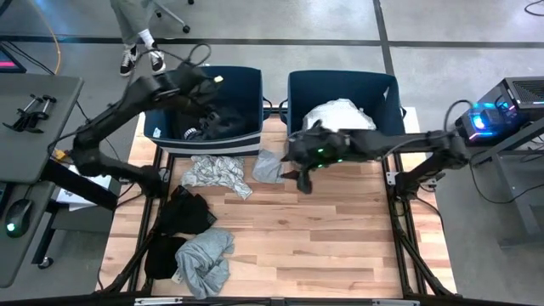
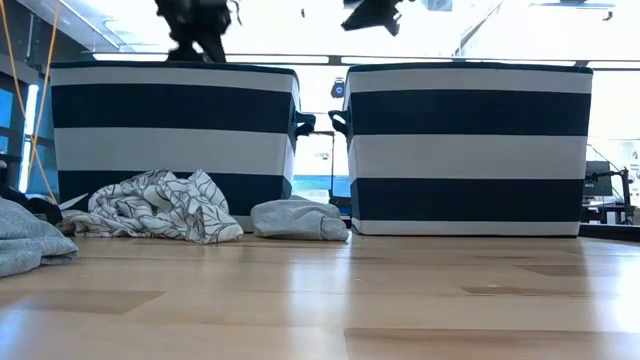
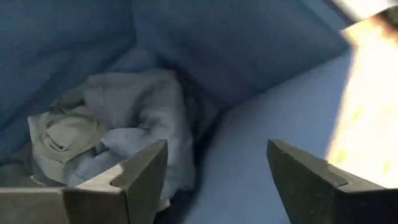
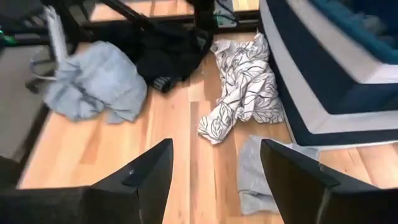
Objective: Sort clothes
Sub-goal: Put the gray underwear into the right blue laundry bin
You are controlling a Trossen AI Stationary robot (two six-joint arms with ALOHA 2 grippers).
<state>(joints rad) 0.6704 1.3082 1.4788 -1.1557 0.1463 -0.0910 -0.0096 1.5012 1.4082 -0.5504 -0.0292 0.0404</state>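
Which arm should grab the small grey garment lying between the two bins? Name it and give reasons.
Right. The right gripper hovers open beside the small grey garment, which lies straight ahead in its wrist view. The left gripper is open over the left bin, farther off.

1. This was a robotics lab: a wooden worktop (image 1: 323, 229) stood on a bare concrete floor (image 1: 476, 25).
2. A side desk (image 1: 25, 110) carried a mouse (image 1: 12, 225); lit electronics (image 1: 486, 119) sat opposite.
3. A person's legs (image 1: 136, 34) stood nearby.

Even overhead light on the table (image 1: 323, 229); the low view is backlit by bright windows (arms reduced to silhouettes), the left wrist view soft with glare at one edge
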